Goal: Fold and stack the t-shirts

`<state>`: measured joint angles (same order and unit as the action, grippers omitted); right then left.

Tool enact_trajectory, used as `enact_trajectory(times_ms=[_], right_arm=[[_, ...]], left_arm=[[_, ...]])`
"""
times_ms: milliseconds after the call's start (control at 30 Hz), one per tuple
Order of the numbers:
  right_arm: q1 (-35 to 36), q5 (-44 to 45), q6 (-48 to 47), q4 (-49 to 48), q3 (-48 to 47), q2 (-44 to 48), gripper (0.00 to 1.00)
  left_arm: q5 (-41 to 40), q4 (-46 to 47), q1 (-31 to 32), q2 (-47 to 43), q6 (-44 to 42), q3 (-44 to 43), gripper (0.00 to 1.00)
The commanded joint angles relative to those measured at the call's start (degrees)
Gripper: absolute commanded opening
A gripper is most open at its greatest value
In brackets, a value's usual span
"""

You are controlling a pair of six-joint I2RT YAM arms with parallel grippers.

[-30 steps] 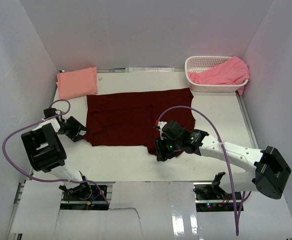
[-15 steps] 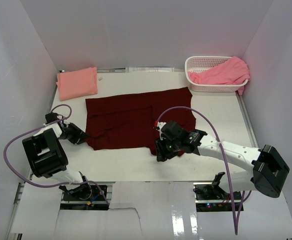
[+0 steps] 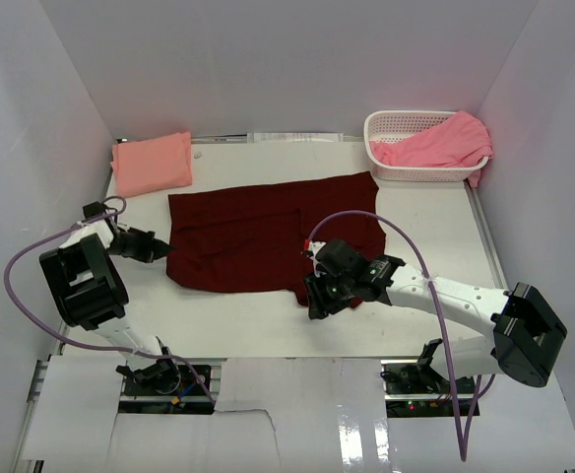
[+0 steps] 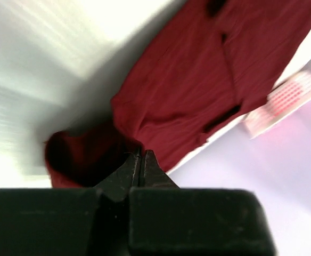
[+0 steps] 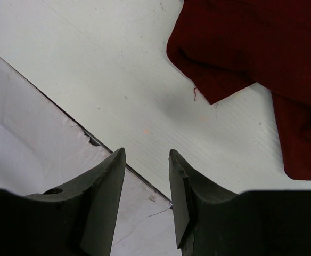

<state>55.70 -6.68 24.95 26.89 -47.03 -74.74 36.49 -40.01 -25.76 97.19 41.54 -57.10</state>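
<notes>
The left gripper (image 4: pixel 139 161) has its jaws pressed tight together on the left edge of the maroon shirt (image 3: pixel 258 232). A small bunch of dark red cloth is gathered right at the fingertips and just to one side of them. From that pinch the shirt runs away from the gripper, lying mostly flat and spread wide across the white table (image 3: pixel 425 217). One fold line crosses its middle. Farther off, beyond this gripper towards the back left corner, the peach shirt (image 3: pixel 152 163) lies folded into a neat rectangle. It is near the maroon shirt's far corner but does not touch it.

The right gripper (image 5: pixel 146 156) has its jaws about half apart, with nothing between them. It is low over bare table close to the table's near edge. It sits just off the near right corner of the maroon shirt and is not touching the cloth. Ahead of its fingers and a little to the right, that corner lies rumpled, one layer over another, with a loose thread trailing off it. Well beyond this gripper, in the far right corner, stands a white lattice basket (image 3: pixel 391 123). The pink shirt (image 3: pixel 435 143) is heaped in the basket, and part of it hangs over the right rim.
</notes>
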Motion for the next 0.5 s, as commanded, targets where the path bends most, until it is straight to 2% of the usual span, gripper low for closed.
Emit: enact_trajectory(times_ms=[0, 200, 267, 300, 400, 433, 467], right_arm=[[0.46, -0.62, 0.01, -1.06, -0.52, 0.03, 0.45], [0.55, -0.7, 0.01, -1.23, -0.52, -0.14, 0.44], [0.55, -0.62, 0.01, -1.14, -0.61, -0.23, 0.44], [0.55, -0.62, 0.1, -1.14, -0.52, -0.23, 0.44], [0.55, -0.62, 0.27, -1.06, -0.44, -0.06, 0.45], [0.55, -0.62, 0.36, -1.14, -0.26, 0.03, 0.44], [0.55, -0.62, 0.45, -1.14, -0.17, 0.12, 0.44]], left_arm=[[2.36, -4.55, 0.18, 1.86, 8.2, -5.29, 0.02], [0.95, -4.46, 1.67, 3.53, 13.74, -12.84, 0.05], [1.56, -4.46, 2.03, 3.8, 15.14, -14.43, 0.09], [1.48, -4.64, 2.38, 3.97, 15.32, -15.83, 0.16], [0.6, -5.25, 2.55, 4.41, 13.75, -17.08, 0.26], [0.34, -5.52, 2.56, 4.5, 13.22, -16.73, 0.37], [0.25, -5.61, 2.64, 4.59, 12.52, -16.2, 0.45]])
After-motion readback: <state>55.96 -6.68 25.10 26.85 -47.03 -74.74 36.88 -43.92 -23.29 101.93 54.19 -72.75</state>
